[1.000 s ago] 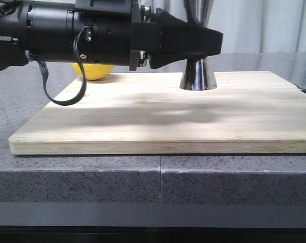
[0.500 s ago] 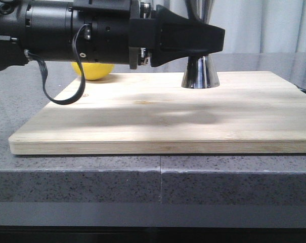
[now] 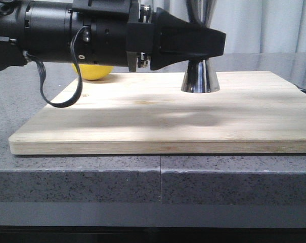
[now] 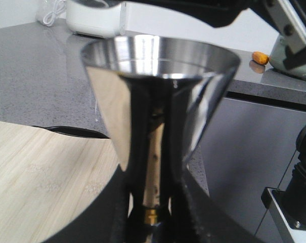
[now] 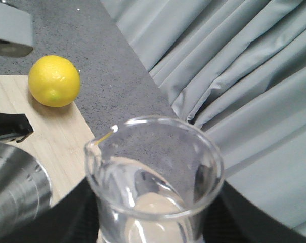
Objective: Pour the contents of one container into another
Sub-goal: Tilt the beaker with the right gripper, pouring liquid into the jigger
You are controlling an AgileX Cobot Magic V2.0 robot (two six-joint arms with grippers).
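Observation:
The steel jigger [image 3: 199, 78] is held above the wooden board [image 3: 168, 121], and its upper cup [image 4: 158, 61] fills the left wrist view. My left gripper [image 3: 209, 43] reaches in from the left, level above the board. It is shut on the jigger's narrow waist, a black finger [image 4: 135, 167] on each side of the gold band. The clear glass beaker [image 5: 117, 195] shows only in the right wrist view, where my right gripper [image 5: 155, 225] is shut on it. Its pour lip faces the jigger's rim [image 5: 16, 192], which sits lower beside it.
A yellow lemon [image 3: 94, 72] lies at the board's far left corner, behind my left arm, and shows again as the lemon [image 5: 54, 81]. The board rests on a grey speckled counter [image 3: 92, 182]. Grey curtains [image 5: 233, 76] hang behind.
The left gripper and the jigger have shifted slightly to the right above the board. Nothing else has visibly moved.

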